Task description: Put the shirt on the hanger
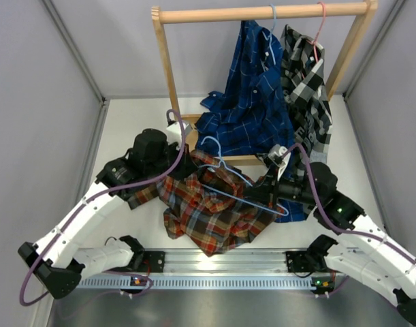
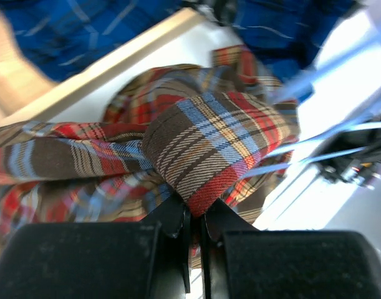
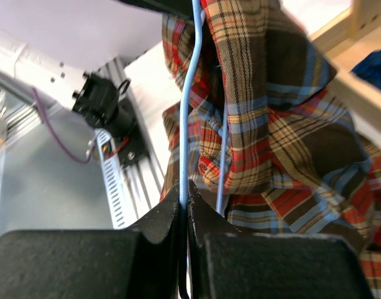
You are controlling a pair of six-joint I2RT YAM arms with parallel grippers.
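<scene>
The red-orange plaid shirt [image 1: 208, 211] lies bunched on the table between the arms. The light-blue wire hanger [image 1: 238, 187] lies across its top, hook toward the rack. My left gripper [image 1: 182, 163] is shut on a fold of the shirt [image 2: 209, 156] at its upper left; in the left wrist view the cloth is pinched between the fingers [image 2: 178, 218]. My right gripper [image 1: 270, 197] is shut on the hanger's wire [image 3: 190, 106] at its right end, with the shirt [image 3: 284, 124] draped beside the wire.
A wooden rack [image 1: 262, 13] stands at the back with a navy plaid shirt [image 1: 252, 95] and a black-and-white plaid shirt [image 1: 306, 88] hanging from it. The rack's lower bar [image 2: 109, 65] runs just behind the shirt. A metal rail [image 1: 221, 262] lies along the near edge.
</scene>
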